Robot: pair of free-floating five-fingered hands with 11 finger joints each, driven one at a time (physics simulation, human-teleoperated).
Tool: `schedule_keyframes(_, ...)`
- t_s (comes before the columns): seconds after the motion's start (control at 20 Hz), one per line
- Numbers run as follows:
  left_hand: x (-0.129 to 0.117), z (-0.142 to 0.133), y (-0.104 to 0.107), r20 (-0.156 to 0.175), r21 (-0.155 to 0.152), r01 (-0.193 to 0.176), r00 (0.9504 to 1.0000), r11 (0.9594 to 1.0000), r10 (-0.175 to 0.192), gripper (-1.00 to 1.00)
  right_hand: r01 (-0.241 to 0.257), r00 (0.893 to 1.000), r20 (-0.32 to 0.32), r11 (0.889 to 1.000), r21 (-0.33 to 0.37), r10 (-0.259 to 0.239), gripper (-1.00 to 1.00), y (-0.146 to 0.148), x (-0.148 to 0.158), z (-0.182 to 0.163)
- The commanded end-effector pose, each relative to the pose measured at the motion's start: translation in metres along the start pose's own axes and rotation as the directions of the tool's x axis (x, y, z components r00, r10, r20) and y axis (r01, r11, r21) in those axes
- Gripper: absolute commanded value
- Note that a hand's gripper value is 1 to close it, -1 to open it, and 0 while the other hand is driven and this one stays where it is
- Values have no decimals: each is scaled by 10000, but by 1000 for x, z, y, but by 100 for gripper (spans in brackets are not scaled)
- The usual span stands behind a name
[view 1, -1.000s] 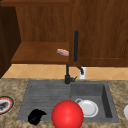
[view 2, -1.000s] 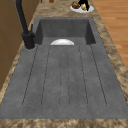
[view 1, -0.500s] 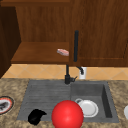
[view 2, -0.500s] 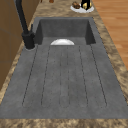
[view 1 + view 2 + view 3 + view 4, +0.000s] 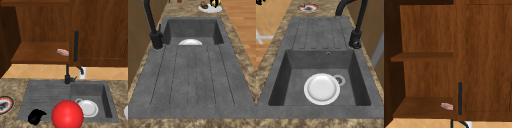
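the left hand (image 5: 35,116) is seen in the front view as a dark shape low over the front edge of the drainboard (image 5: 45,95), at the left part of the sink (image 5: 108,100). whether its fingers are relaxed or curled cannot be told, and nothing is seen to be held in it. just to its right a large red ball (image 5: 67,115) is seen in front of the sink's near edge, between the drainboard and the basin. a narrow gap is left between ball and hand, so no contact is shown.

a white plate (image 5: 88,108) is laid flat on the basin floor, partly covered by the ball in the front view. in the right side view the same white plate (image 5: 321,88) is found just beside the drain. in the left side view just the rim of the white plate (image 5: 190,42) is seen above the basin's near wall. a black faucet (image 5: 67,75) is mounted behind the sink, where drainboard and basin meet.

on the speckled worktop (image 5: 15,87) a red-rimmed plate (image 5: 4,105) is set to the left of the sink, well apart from the hand. at the far end of the left side view a white dish with food (image 5: 210,7) is set on the worktop.

above, a wall cabinet is shown with its left compartment open. a small pink piece (image 5: 63,52) is laid on the lower shelf (image 5: 37,53), near the dark vertical door handle (image 5: 76,46).
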Motion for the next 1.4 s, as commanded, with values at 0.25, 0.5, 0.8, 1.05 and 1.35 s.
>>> schedule_keyframes(0.25,0,0,0,0,0,0,10000,10000,0,0,-28,10000,-1,9999,-117,28,100,-38,27,49)
schedule_keyframes(0.5,0,0,0,0,0,0,10000,10000,0,0,-230,9997,28,9980,-597,232,100,-45,46,93)
schedule_keyframes(0.8,0,0,0,0,0,0,10000,10000,0,0,-482,9985,213,9969,-619,496,100,-45,65,135)
schedule_keyframes(1.05,0,0,0,0,0,0,10000,10000,0,0,-451,9987,219,9966,-689,467,100,-41,80,171)
schedule_keyframes(1.35,0,0,0,0,0,0,10000,10000,0,0,-463,9984,294,9960,-766,487,100,-33,97,212)
